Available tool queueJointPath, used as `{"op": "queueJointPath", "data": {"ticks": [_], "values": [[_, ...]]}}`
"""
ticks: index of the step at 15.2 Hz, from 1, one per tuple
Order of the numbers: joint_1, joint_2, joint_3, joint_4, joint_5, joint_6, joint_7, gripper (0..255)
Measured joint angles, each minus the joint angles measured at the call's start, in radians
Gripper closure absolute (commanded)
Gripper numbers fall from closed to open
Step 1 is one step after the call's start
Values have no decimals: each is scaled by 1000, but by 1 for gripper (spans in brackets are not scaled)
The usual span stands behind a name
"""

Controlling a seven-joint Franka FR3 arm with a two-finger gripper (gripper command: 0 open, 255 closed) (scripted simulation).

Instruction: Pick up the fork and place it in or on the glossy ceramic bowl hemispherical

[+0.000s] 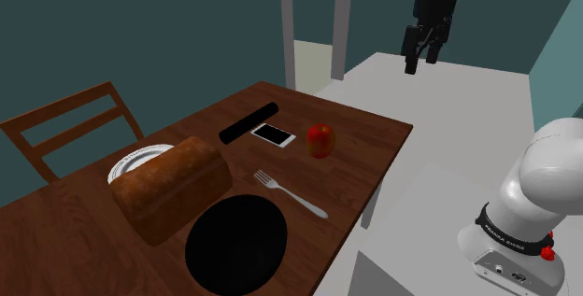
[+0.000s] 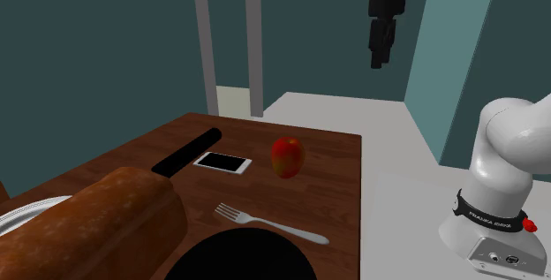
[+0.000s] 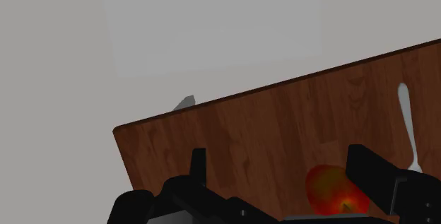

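Hovering high over the far end of the wooden table with gripper spread apart, clasping nothing. Noted fork lying flat there, just beside black bowl, apart from red apple.

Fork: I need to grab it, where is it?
In the shoulder view the fork lies on the table near its right edge, between the red apple and the black bowl.
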Motion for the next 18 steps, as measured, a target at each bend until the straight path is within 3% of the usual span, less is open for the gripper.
{"op": "queueJointPath", "data": {"ticks": [4, 10, 18], "values": [[12, 19, 36, -28, 26, 53, 37, 0], [42, 96, 128, -81, 83, 207, 127, 0], [72, 280, 265, -85, 126, 430, 260, 0]]}}
